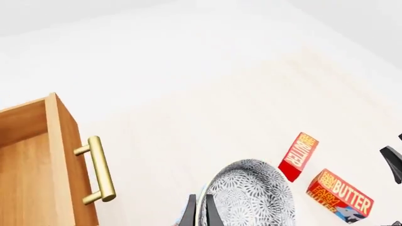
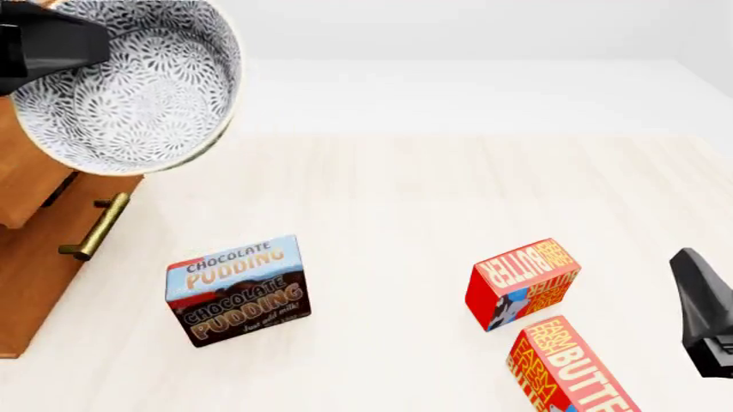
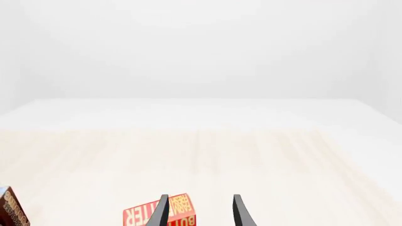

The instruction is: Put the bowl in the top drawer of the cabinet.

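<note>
My left gripper (image 2: 51,43) is shut on the rim of the bowl (image 2: 126,81) and holds it high in the air, tilted so its white-and-grey petal inside faces the front camera. In the left wrist view the fingers (image 1: 190,213) clamp the bowl (image 1: 251,193) rim. The top drawer (image 1: 37,160) stands pulled open, its wooden inside showing behind the brass handle (image 1: 97,169), a little to one side of the bowl. The cabinet (image 2: 29,275) is at the table's left edge. My right gripper (image 2: 705,313) waits open at the right, holding nothing.
A chocolate pudding box (image 2: 239,290) stands near the cabinet's front. Two red butter boxes (image 2: 521,281) (image 2: 572,369) lie to the right, near the right gripper (image 3: 199,214). A lower brass handle (image 2: 98,227) shows under the bowl.
</note>
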`<state>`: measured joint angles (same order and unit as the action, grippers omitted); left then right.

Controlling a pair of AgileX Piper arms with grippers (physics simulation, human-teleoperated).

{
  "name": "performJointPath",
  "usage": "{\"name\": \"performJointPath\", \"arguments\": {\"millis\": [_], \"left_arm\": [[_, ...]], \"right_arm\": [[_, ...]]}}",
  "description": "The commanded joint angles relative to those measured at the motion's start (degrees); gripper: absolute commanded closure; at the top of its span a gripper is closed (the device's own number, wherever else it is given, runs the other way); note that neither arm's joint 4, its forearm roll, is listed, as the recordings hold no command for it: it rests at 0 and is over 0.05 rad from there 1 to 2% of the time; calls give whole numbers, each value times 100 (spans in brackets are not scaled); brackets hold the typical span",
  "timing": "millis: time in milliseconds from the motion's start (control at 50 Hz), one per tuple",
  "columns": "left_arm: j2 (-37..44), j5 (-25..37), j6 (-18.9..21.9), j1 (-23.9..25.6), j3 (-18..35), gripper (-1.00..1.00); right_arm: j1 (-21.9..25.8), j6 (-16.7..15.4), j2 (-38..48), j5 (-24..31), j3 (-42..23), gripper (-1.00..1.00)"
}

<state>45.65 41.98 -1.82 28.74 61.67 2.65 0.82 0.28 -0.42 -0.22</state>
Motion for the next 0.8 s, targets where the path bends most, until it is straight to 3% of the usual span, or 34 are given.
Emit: {"name": "performJointPath", "arguments": {"millis": [20, 340, 540, 800], "left_arm": [[81, 147, 87, -361, 472, 100], [118, 39, 19, -751, 1057, 100], [7, -270, -305, -1179, 1497, 100], [-79, -470, -403, -1579, 1610, 100]], "right_arm": [[9, 0, -1, -2, 0, -100], [16, 4, -4, -6, 0, -100], [18, 5, -9, -12, 0, -100], [25, 11, -13, -23, -1, -100]]}}
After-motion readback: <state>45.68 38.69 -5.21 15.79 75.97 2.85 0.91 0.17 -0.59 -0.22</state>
